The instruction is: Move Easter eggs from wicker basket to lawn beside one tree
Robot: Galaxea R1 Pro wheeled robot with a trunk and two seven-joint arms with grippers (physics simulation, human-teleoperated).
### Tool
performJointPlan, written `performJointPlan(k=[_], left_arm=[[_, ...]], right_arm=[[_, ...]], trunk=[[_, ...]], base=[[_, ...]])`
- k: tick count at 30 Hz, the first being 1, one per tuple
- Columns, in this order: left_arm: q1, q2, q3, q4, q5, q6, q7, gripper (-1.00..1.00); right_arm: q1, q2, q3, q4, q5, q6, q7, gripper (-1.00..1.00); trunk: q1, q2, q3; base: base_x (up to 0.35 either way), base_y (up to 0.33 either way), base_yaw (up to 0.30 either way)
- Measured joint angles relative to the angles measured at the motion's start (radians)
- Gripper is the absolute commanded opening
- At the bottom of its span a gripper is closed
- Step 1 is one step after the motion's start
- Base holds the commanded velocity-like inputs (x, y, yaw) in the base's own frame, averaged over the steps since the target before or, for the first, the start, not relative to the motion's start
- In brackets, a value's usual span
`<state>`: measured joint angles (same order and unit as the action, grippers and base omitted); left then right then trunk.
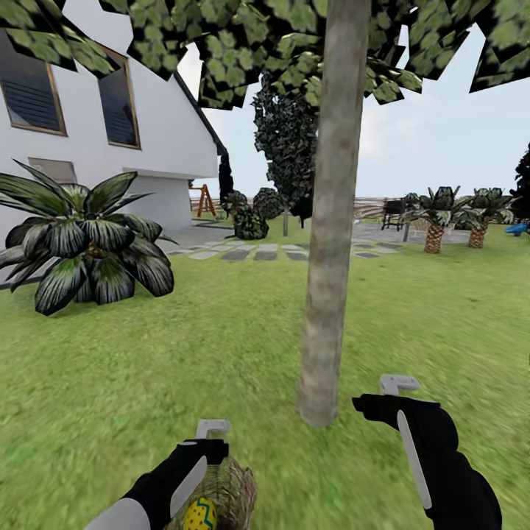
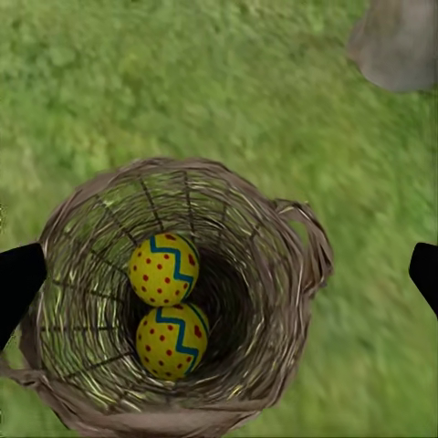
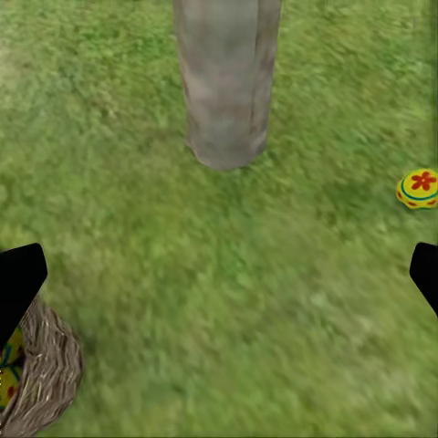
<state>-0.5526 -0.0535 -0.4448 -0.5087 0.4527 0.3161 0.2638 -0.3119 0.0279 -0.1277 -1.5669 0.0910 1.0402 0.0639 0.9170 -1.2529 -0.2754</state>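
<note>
- Tree [image 1: 333, 221] stands mid-lawn [image 1: 221, 353], bare grey-brown trunk, leaves overhead; its base sits just ahead of both arms.
- Basket [image 2: 182, 301] on the grass near the trunk's foot, upright, under the left gripper [image 1: 213, 436], which hangs above the rim.
- Left gripper: in the left wrist view the fingertips [image 2: 18, 283] sit at opposite edges of the frame, so jaws wide, holding nothing.
- 2 eggs in the basket, touching: upper egg [image 2: 164, 268] and lower egg [image 2: 172, 340], both yellow w/ blue-green zigzag and red dots.
- Head view catches one egg [image 1: 200, 514] thru the basket mouth [image 1: 228, 489], partly cut off by the bottom frame edge.
- 3rd egg [image 3: 418, 189] lies on the grass, out of the basket, to one side of the trunk [image 3: 225, 78]; near it, not touching. Cut by the frame edge, so prob. whole but hard to be sure.
- Right gripper [image 1: 386, 394]: hovers over grass beside the trunk base, jaws wide, empty.
- Basket edge [image 3: 41, 374] shows in a corner of the right wrist view, apart from the trunk.
- Background: white house [image 1: 88, 132], low palm [image 1: 85, 243], stone path [image 1: 265, 254].
</note>
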Motion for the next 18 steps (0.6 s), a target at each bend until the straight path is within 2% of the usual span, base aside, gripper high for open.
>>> performJointPlan(k=[7, 18], left_arm=[[0.000, 0.000, 0.000, 0.000, 0.000, 0.000, 0.000, 1.00], [0.000, 0.000, 0.000, -0.001, -0.001, 0.000, 0.000, 1.00]], right_arm=[[0.000, 0.000, 0.000, 0.000, 0.000, 0.000, 0.000, 1.00], [0.000, 0.000, 0.000, 0.000, 0.000, 0.000, 0.000, 1.00]], trunk=[[0.000, 0.000, 0.002], [0.000, 0.000, 0.004]], base=[[0.176, 0.125, -0.051], [0.121, 0.135, -0.132]])
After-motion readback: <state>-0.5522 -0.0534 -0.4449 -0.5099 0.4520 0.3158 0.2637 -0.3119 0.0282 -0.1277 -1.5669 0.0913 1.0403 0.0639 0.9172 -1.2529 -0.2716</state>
